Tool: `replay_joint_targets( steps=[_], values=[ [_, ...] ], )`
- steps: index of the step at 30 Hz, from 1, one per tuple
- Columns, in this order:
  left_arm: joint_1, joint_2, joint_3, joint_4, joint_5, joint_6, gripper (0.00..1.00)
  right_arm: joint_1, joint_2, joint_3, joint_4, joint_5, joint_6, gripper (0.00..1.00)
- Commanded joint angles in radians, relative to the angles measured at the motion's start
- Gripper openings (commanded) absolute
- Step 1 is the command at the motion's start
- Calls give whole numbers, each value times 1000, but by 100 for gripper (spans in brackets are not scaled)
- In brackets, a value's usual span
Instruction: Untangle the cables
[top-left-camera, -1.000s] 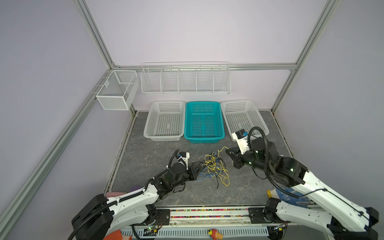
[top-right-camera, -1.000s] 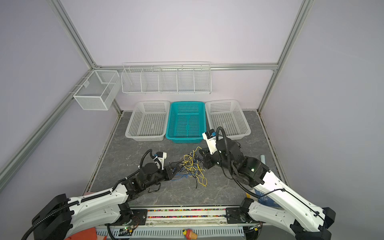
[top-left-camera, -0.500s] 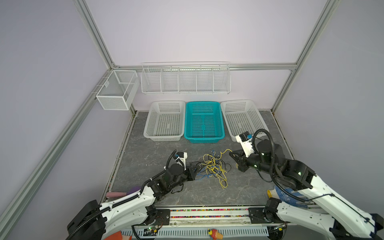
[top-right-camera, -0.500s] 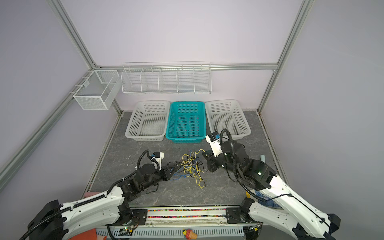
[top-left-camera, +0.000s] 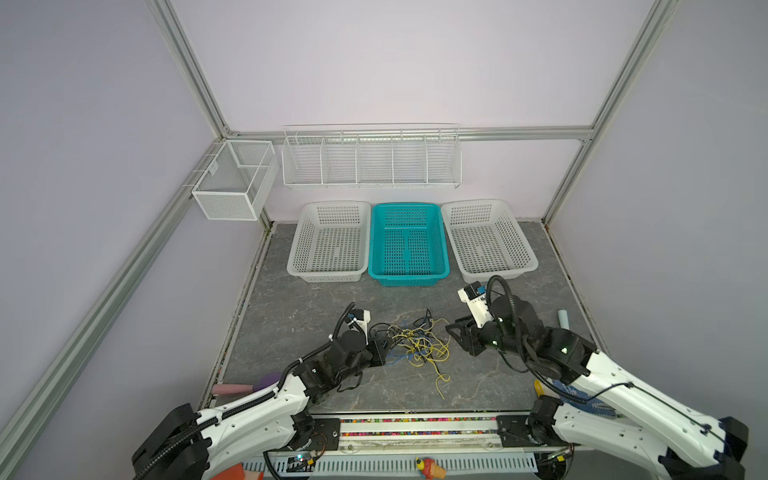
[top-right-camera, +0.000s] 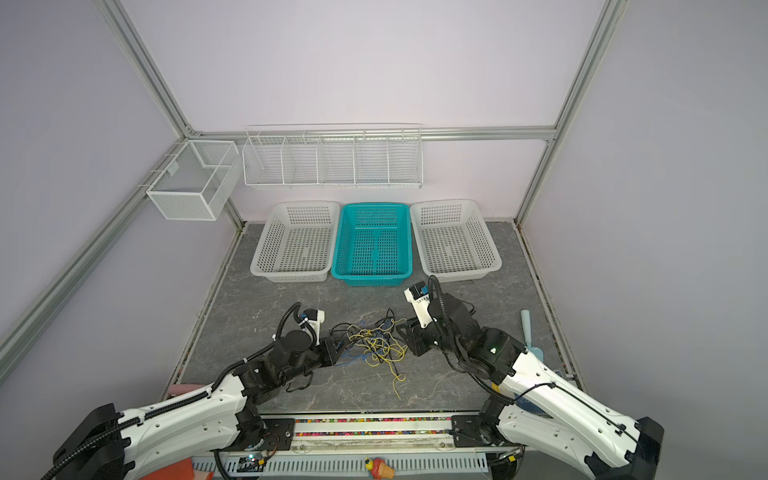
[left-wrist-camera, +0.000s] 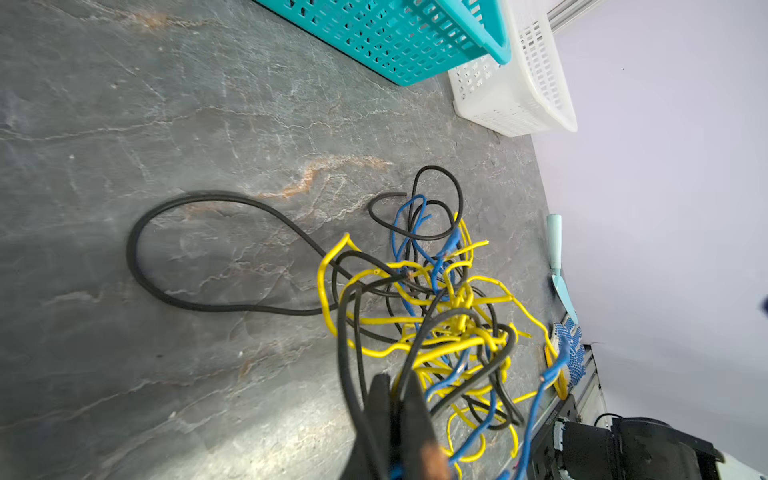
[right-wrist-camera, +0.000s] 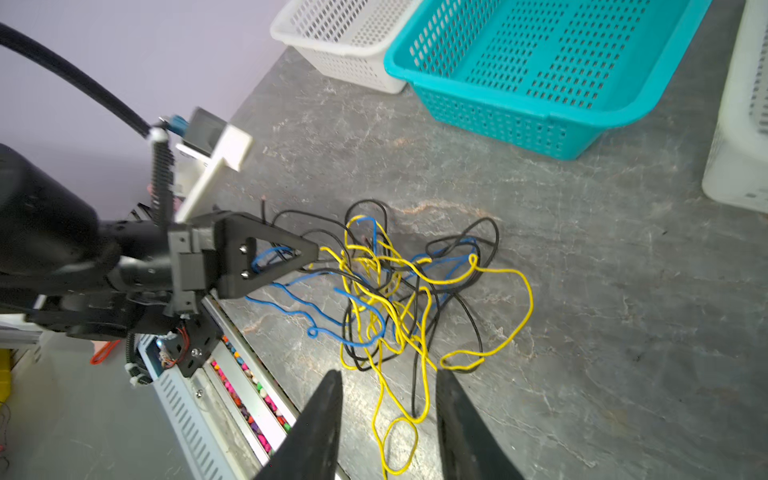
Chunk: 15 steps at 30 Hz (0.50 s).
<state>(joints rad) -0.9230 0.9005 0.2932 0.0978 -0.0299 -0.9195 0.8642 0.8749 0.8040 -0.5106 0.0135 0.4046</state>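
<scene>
Tangle of cables (top-left-camera: 417, 345) lies on the table (top-left-camera: 291, 316) between my grippers. My left gripper (left-wrist-camera: 395, 384) is clamped on strands at the tangle's edge. My right gripper (right-wrist-camera: 388, 376) stands part open and empty, tangle directly ahead, yellow tail (right-wrist-camera: 424, 390) trailing back toward its jaws.

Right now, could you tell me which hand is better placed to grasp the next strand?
Probably the right hand: open, empty, beside the cables; the left hand is shut on them.
</scene>
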Motion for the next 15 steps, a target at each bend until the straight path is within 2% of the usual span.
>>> replay_joint_targets(
  steps=[1,5,10,15],
  values=[
    [5,-37,-8,19,-20,-6,0,-4,15,-66,61,-32,53,42],
    [4,-75,-12,0,-31,-4,0,-4,53,-119,91,-14,87,43],
    [4,-101,-31,5,-37,-8,0,1,105,-173,198,-92,128,45],
    [5,-107,-35,5,-39,-13,0,5,169,-202,263,-110,159,44]
  ],
)
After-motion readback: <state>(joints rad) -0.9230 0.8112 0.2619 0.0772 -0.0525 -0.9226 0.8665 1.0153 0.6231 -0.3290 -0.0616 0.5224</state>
